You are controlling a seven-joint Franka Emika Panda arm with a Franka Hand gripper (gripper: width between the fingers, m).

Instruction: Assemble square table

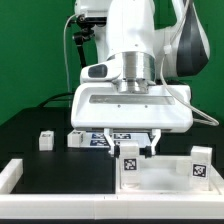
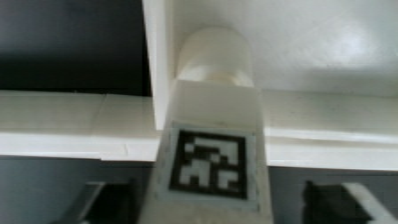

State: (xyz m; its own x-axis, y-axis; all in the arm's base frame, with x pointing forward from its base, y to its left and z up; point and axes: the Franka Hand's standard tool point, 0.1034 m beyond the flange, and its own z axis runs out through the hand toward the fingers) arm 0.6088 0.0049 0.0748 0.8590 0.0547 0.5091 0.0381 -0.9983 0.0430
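Observation:
The white square tabletop (image 1: 165, 180) lies at the front, on the exterior view's right. A white tagged leg (image 1: 130, 162) stands upright on it, and a second tagged leg (image 1: 200, 165) stands at its right side. My gripper (image 1: 132, 148) is lowered over the first leg. In the wrist view the leg (image 2: 214, 150) runs between my fingers (image 2: 347, 200), with a narrow gap showing on each side, and the tabletop (image 2: 71, 125) lies behind it. The gripper (image 2: 222, 205) is open around the leg. Two loose legs (image 1: 45, 140) (image 1: 75, 140) lie on the black table to the left.
The marker board (image 1: 98, 141) lies behind the gripper, partly hidden by it. The low white border wall (image 1: 60, 200) runs along the front and up the exterior view's left. A green backdrop stands behind the arm.

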